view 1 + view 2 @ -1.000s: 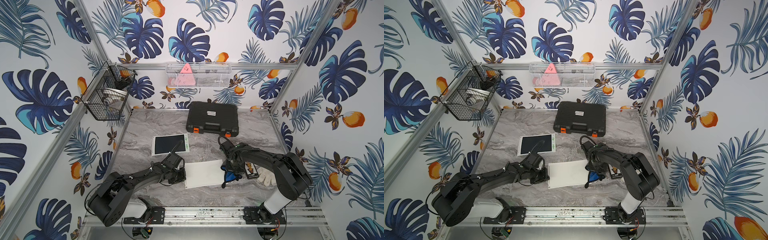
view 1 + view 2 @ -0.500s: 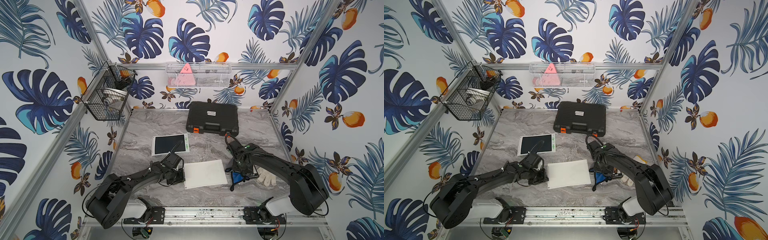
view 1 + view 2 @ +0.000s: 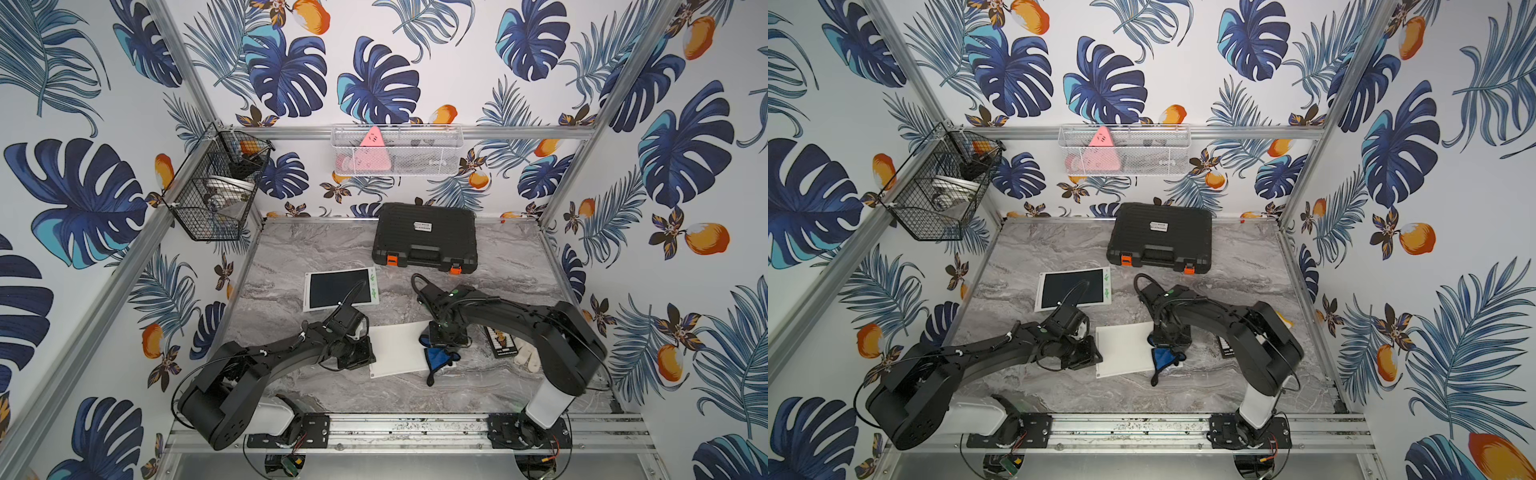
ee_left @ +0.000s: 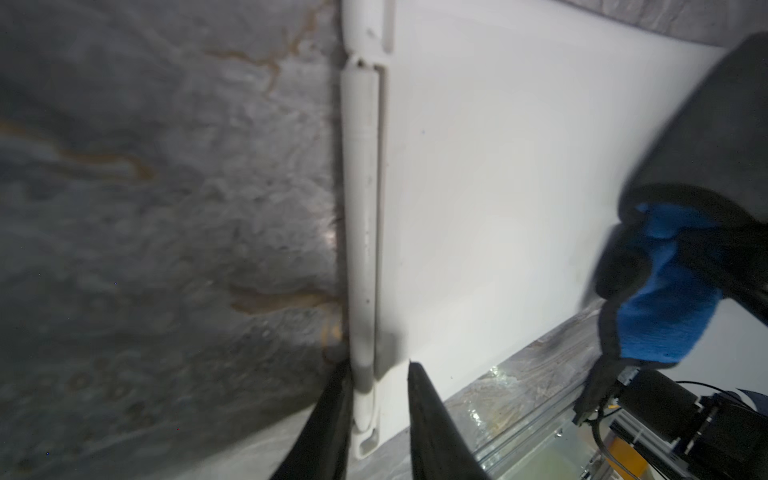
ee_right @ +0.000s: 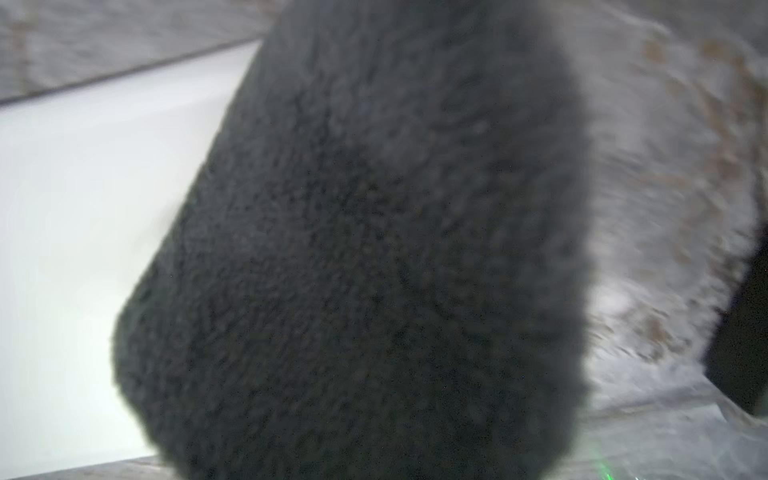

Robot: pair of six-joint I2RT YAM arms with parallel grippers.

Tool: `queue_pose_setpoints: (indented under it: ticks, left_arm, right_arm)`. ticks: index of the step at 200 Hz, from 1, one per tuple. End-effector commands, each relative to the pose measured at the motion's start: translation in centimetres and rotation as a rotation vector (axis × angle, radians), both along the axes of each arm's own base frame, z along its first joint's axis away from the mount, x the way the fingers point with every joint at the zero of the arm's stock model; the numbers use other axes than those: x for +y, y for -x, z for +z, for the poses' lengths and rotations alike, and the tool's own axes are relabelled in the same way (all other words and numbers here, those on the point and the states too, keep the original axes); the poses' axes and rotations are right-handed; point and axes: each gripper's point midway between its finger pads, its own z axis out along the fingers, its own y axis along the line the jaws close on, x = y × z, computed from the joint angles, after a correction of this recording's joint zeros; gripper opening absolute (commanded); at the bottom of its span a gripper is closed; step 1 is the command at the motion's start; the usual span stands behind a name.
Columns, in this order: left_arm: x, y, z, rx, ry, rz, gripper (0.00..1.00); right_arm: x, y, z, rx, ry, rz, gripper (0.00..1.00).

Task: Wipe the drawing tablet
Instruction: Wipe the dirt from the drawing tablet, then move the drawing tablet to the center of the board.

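Note:
The white drawing tablet (image 3: 397, 347) (image 3: 1123, 347) lies flat on the marble table near the front. A white stylus (image 4: 361, 208) sits in a slot along its left edge. My left gripper (image 3: 371, 356) (image 3: 1097, 358) (image 4: 376, 370) points down on that edge, jaws a little apart and straddling the stylus, closed on nothing. My right gripper (image 3: 446, 337) (image 3: 1169, 336) is over the tablet's right edge, shut on a blue and black cloth (image 3: 436, 359) (image 4: 665, 291). The cloth (image 5: 374, 249) fills the right wrist view and hides the fingers. Beside it shows the tablet (image 5: 62, 208).
A second tablet with a dark screen (image 3: 338, 289) lies behind my left arm. At the back stands a black case (image 3: 424, 237). A white glove (image 3: 527, 358) and a black card (image 3: 500, 344) lie right of the cloth. Wire baskets (image 3: 212, 195) (image 3: 397, 151) hang on the walls.
My right gripper swung the cloth right, off the tablet, then back left onto its right edge. My left gripper's jaws have parted slightly; the tablet has hardly moved.

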Motion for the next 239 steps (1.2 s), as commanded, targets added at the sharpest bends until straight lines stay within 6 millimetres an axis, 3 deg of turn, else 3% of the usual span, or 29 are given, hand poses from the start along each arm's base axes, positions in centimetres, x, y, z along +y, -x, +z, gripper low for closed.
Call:
queue_pose_setpoints:
  ticks: [1, 26, 43, 77, 97, 115, 148, 164, 171, 178, 195, 212, 239]
  left_arm:
    - [3.8, 2.7, -3.3, 0.125, -0.204, 0.035, 0.29]
    - [4.8, 2.7, -4.0, 0.142, -0.280, 0.037, 0.26]
    - [5.8, 3.1, -4.4, 0.164, -0.335, 0.046, 0.23]
    - [7.2, 3.8, -5.0, 0.187, -0.406, 0.053, 0.19]
    - [7.4, 4.0, -5.2, 0.190, -0.415, 0.052, 0.18]
    - [7.4, 4.0, -5.3, 0.193, -0.416, 0.051, 0.18]
    - [6.4, 2.9, -4.5, 0.155, -0.374, 0.052, 0.19]
    - [6.0, 2.5, -4.6, 0.156, -0.362, 0.044, 0.19]
    - [5.8, 2.4, -4.7, 0.159, -0.360, 0.043, 0.18]
    - [5.7, 2.3, -4.8, 0.160, -0.357, 0.042, 0.18]
    - [5.6, 2.1, -4.8, 0.162, -0.362, 0.043, 0.19]
    - [5.6, 1.9, -4.8, 0.162, -0.365, 0.041, 0.19]
    - [5.4, 1.6, -4.8, 0.160, -0.361, 0.045, 0.19]
  right_arm:
    - [3.8, -1.5, -1.0, -0.003, -0.042, 0.066, 0.00]
    - [3.8, -3.1, -2.1, -0.011, 0.013, 0.080, 0.00]
    - [1.1, -3.8, -3.4, 0.010, 0.099, 0.060, 0.00]
    - [-7.6, -5.0, -4.5, 0.054, 0.234, -0.065, 0.00]
    - [-9.6, -6.2, -3.0, 0.007, 0.213, -0.105, 0.00]
    - [-7.8, -7.1, -1.9, -0.033, 0.165, -0.065, 0.00]
    - [-0.3, -7.4, 0.2, -0.109, 0.066, 0.064, 0.00]
    - [2.8, -7.5, 0.2, -0.122, 0.016, 0.103, 0.00]
    - [3.4, -7.6, 0.3, -0.121, 0.009, 0.110, 0.00]
    - [3.4, -7.7, -1.1, -0.090, 0.029, 0.103, 0.00]
    - [1.2, -8.6, -2.4, -0.059, 0.051, 0.045, 0.00]
    - [-2.8, -9.0, -3.3, -0.013, 0.094, -0.027, 0.00]
    - [-8.5, -9.9, -3.1, -0.008, 0.134, -0.102, 0.00]
